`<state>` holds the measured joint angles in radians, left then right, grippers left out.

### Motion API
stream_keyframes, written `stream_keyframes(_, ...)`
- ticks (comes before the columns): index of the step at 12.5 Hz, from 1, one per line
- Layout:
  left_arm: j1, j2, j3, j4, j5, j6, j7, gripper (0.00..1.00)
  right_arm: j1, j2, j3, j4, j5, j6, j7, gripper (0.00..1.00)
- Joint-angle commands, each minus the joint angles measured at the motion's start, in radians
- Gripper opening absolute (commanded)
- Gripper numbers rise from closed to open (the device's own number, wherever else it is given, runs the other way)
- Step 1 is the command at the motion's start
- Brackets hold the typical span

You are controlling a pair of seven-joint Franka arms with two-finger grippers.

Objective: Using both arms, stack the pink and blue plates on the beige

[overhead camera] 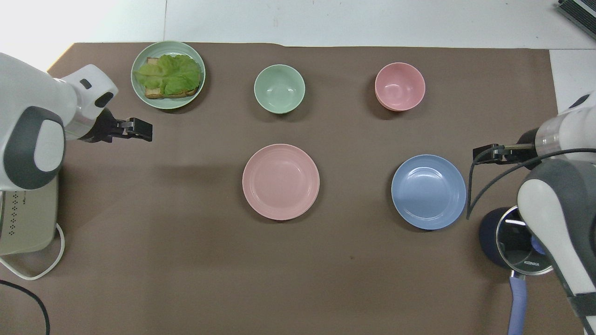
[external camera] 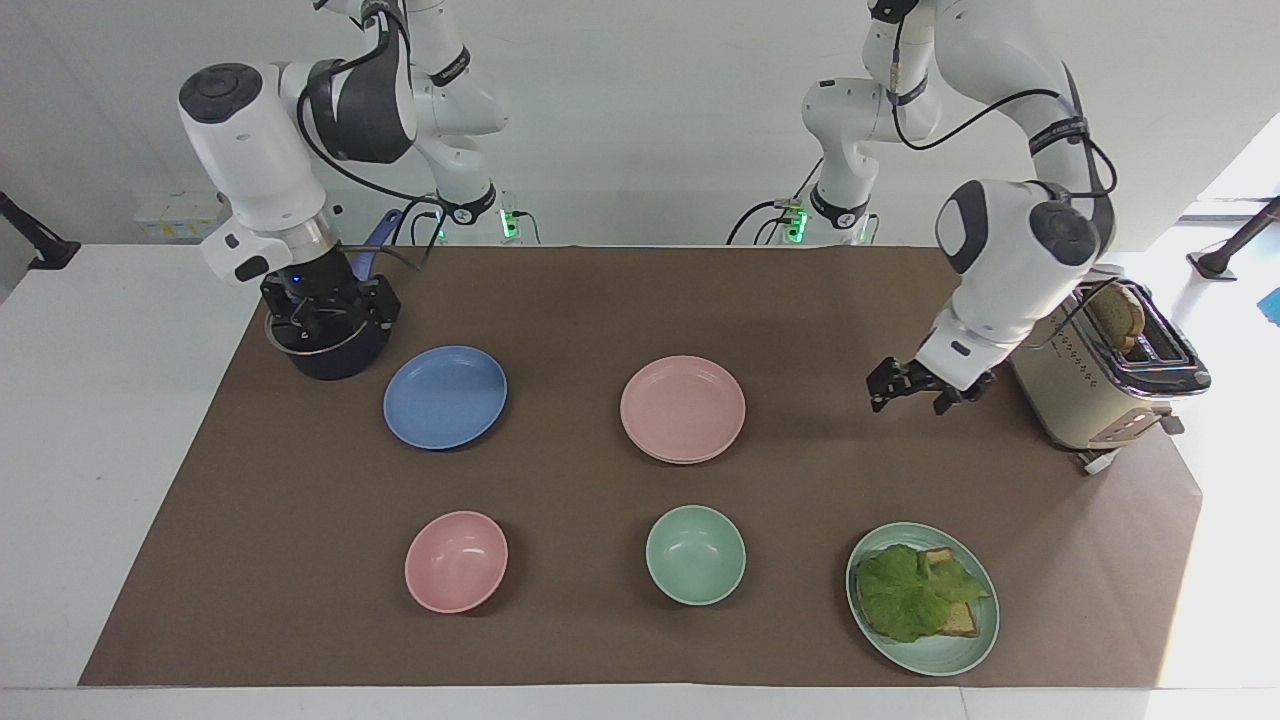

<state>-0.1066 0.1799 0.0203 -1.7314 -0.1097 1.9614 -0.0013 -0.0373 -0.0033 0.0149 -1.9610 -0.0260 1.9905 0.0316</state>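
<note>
The pink plate (external camera: 683, 408) (overhead camera: 281, 181) lies flat on the beige plate (external camera: 686, 461) at the middle of the mat. Only a thin rim of the beige plate shows under it. The blue plate (external camera: 445, 396) (overhead camera: 428, 191) lies alone on the mat toward the right arm's end. My left gripper (external camera: 910, 392) (overhead camera: 139, 130) hangs open and empty over bare mat beside the toaster, well clear of the pink plate. My right gripper (external camera: 328, 322) (overhead camera: 486, 153) is open and empty, high above the mat, between the pot and the blue plate.
A dark pot with a glass lid (external camera: 325, 352) (overhead camera: 517, 237) stands by the blue plate. A toaster (external camera: 1090, 360) (overhead camera: 25, 218) is at the left arm's end. Farther from the robots sit a pink bowl (external camera: 456, 561), a green bowl (external camera: 695, 554) and a green plate with lettuce and bread (external camera: 922, 598).
</note>
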Motion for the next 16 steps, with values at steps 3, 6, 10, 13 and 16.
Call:
stream_keyframes(3,-0.007,-0.109,-0.008,0.050,0.080,-0.134,0.009,1.00,-0.012,0.095,0.007,-0.073,0.003,0.152,-0.013,1.00)
stream_keyframes(6,0.001,-0.115,-0.011,0.101,0.085,-0.200,0.012,1.00,-0.015,0.129,0.007,-0.121,0.006,0.266,-0.033,1.00)
stream_keyframes(10,0.005,-0.115,-0.008,0.099,0.076,-0.203,0.003,1.00,-0.042,0.183,0.007,-0.136,0.009,0.321,-0.103,1.00)
stream_keyframes(13,0.007,-0.115,-0.003,0.099,0.076,-0.194,0.007,1.00,-0.050,0.174,0.007,-0.189,0.069,0.329,-0.154,0.92)
stream_keyframes(16,0.022,-0.115,-0.002,0.099,0.076,-0.203,0.006,1.00,-0.094,0.155,0.007,-0.232,0.120,0.329,-0.258,0.82)
